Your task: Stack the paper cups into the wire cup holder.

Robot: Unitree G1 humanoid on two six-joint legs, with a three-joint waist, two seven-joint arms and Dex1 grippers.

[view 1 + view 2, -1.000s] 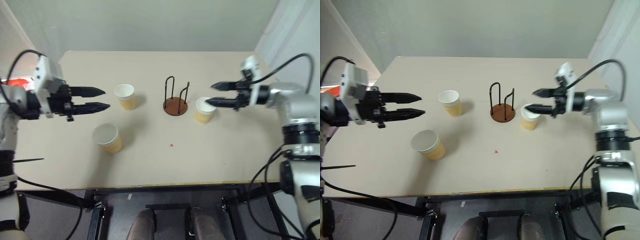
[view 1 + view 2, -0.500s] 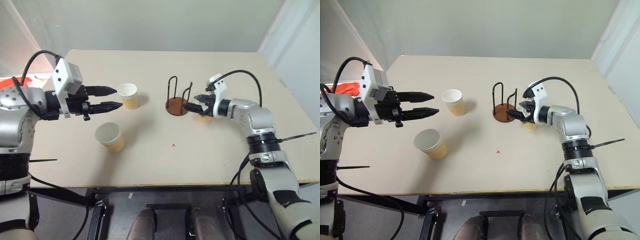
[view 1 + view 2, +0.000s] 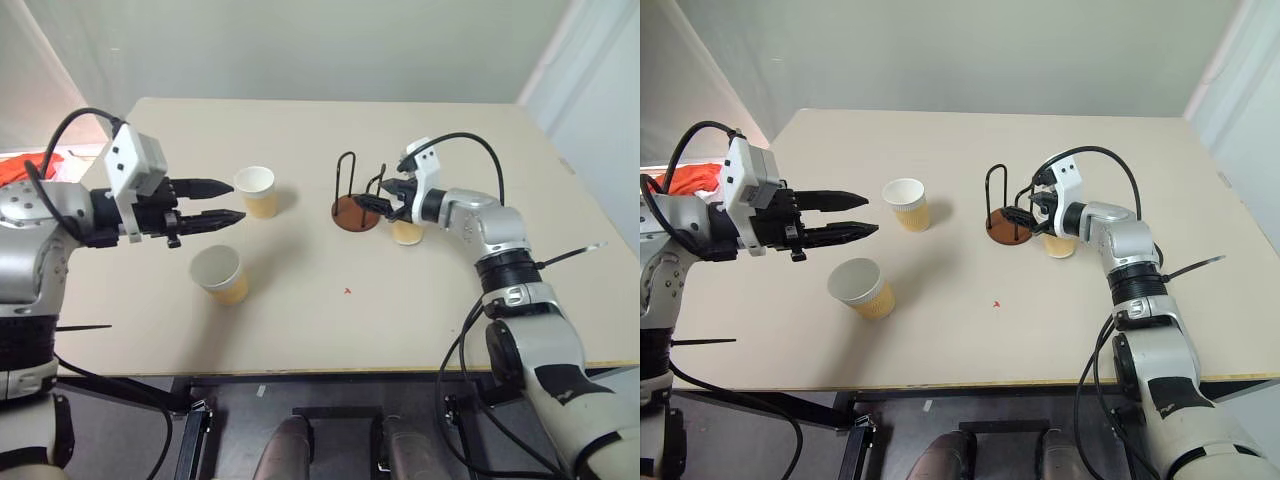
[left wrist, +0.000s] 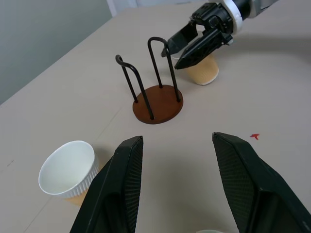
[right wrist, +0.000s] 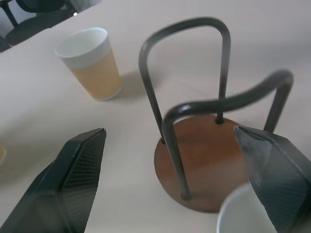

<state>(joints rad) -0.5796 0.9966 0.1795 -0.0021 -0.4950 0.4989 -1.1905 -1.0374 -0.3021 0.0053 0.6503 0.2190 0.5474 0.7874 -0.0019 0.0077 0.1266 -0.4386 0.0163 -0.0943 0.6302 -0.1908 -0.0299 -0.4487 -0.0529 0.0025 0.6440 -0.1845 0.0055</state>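
A pale beige tabletop (image 3: 330, 320) carries three small tapered paper cups with white rims and yellow-tan lower bands, and a wire cup holder (image 3: 355, 195) made of a round reddish-brown disc base with two thin dark upright wire loops. The holder stands near the middle of the table with nothing inside it. The first paper cup (image 3: 256, 192) stands upright to the left of the holder, well apart from it. The second paper cup (image 3: 220, 274) sits nearer the front edge on the left, its mouth facing up. The third paper cup (image 3: 407, 232) stands just beside the holder on its right. The right gripper (image 3: 370, 203) hovers with its black fingers spread wide, over the third cup's rim and the holder's base, holding nothing. The left gripper (image 3: 222, 201) hangs above the table, fingers parted and empty, tips pointing toward the first cup
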